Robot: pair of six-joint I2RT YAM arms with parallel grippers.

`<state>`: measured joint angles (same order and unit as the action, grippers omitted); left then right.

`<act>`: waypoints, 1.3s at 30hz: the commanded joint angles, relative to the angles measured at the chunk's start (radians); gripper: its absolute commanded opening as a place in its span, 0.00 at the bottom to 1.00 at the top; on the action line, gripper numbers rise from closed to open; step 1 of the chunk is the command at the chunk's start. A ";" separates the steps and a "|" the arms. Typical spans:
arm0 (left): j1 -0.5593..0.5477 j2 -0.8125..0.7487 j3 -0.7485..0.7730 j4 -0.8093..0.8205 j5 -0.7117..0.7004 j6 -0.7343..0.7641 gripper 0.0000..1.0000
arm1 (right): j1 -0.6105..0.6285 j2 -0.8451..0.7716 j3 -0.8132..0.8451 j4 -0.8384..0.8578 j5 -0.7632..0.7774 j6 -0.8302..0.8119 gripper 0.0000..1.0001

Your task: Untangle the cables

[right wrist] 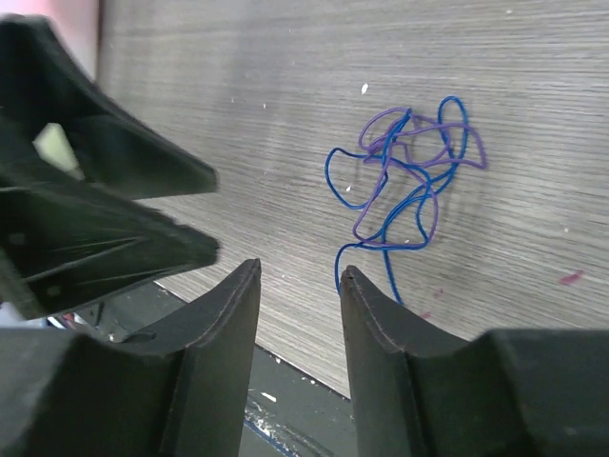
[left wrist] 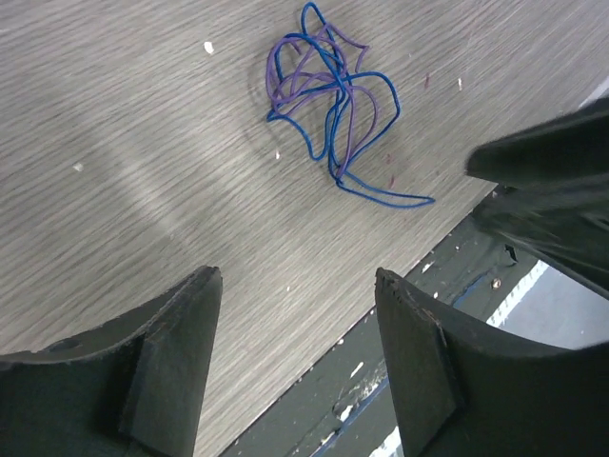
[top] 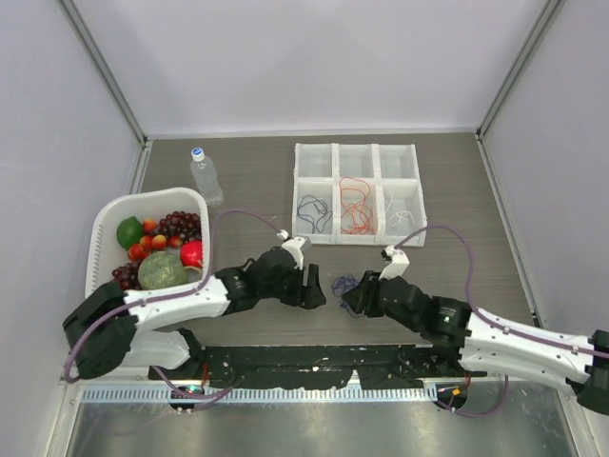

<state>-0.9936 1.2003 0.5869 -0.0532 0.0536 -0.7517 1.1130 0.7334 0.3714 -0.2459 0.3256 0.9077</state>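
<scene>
1. Your left gripper (left wrist: 295, 286) filled the bottom of its own wrist view; its jaws stood wide apart with only bare table (left wrist: 114, 143) between them; it hung on the near side of the tray (top: 357, 146), below the tray's left column.
2. Your right gripper (right wrist: 300, 271) sat on that same near side, below the tray's middle column; its jaws were parted by a narrower gap and pinched nothing; one blue end ran up to the tips and slipped out of sight behind a finger, so you could not tell whether it touched.
3. Between the two grippers lay the tangle (left wrist: 328, 105), flat on the table just clear of the tray's near edge; blue and purple cables were knotted together in it, and neither gripper had hold of it.
4. Part of the job looked done; the tray's near row held a dark blue strand (top: 312, 214) in the left cell, red strands (top: 356, 205) in the middle cell and a white strand (top: 404, 219) in the right cell, each kind apart from the others; what was left, as far as you could judge, was to pull the blue and purple apart and sort them likewise.
5. Its long axis seemed to run slantwise away from the tray; the dense clump sat at the end nearer the tray, and a single loose blue tail trailed off the other end, pointing toward your right gripper; that tail looked the easiest thing to pick.
</scene>
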 commanded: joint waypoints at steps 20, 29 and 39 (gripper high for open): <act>-0.011 0.504 0.310 0.165 0.147 0.009 0.28 | 0.004 -0.031 -0.186 0.138 -0.034 0.129 0.42; -0.027 0.498 0.324 0.159 0.126 0.009 0.35 | 0.004 -0.005 -0.189 0.149 -0.030 0.122 0.42; -0.100 0.321 0.292 0.090 -0.106 0.072 0.60 | 0.002 -0.057 -0.201 0.112 -0.019 0.131 0.42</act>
<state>-1.0683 1.5951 0.8673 0.0387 0.0471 -0.7170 1.1130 0.6983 0.1757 -0.1368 0.2829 1.0313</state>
